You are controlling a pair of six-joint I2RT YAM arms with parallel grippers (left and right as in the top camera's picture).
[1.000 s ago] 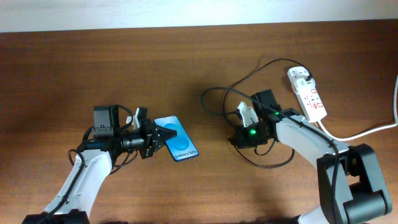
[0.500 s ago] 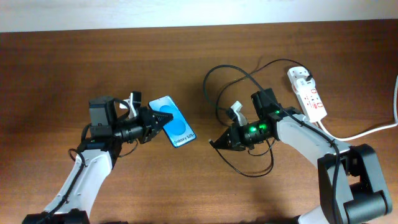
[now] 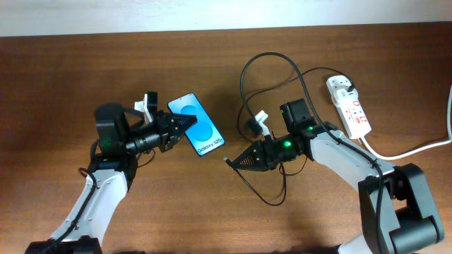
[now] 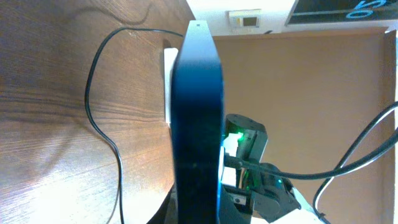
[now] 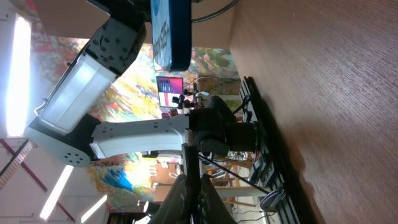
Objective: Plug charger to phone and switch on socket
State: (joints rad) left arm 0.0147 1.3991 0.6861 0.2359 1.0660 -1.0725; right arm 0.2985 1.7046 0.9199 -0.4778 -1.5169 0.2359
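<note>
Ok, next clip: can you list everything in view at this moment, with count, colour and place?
phone: one, black-edged with light blue screen, left of centre, held in the left claw
charger: one, thin black cable, looping over the middle of the table, one end in the right claw
socket: one, white power strip with red switches, far right side of the table
cord: one, thick white, running from the socket off the right edge
table: one, brown wood, under everything
left claw: one, black, shut on the phone
right claw: one, black, shut on the charger, pointing toward the phone
</note>
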